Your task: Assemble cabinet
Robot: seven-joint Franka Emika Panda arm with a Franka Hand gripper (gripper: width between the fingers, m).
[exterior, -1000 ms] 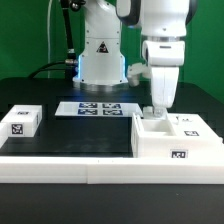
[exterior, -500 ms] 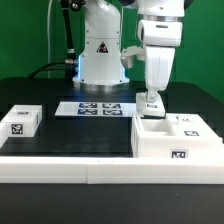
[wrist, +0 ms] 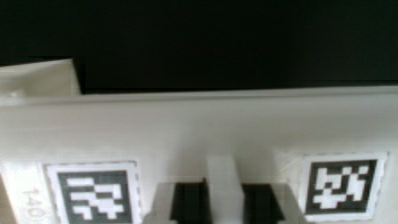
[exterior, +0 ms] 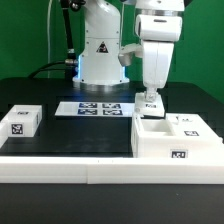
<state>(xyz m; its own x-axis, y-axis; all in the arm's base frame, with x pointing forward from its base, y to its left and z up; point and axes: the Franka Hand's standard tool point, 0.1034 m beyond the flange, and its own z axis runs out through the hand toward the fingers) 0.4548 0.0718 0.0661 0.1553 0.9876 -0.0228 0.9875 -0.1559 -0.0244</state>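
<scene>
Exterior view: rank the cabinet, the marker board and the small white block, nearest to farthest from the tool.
1. cabinet: just below the tool, exterior view's right.
2. marker board: mid-table, toward the view's left.
3. small white block: exterior view's far left.

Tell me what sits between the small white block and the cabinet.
Exterior view: only bare black tabletop separates the small white block from the cabinet; the marker board lies farther back.

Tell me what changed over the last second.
The gripper rose from the top of the cabinet and shifted slightly toward the exterior view's left, mostly in the first half second. Whether it holds anything cannot be told. The cabinet, the small white block and the marker board stayed put.
</scene>
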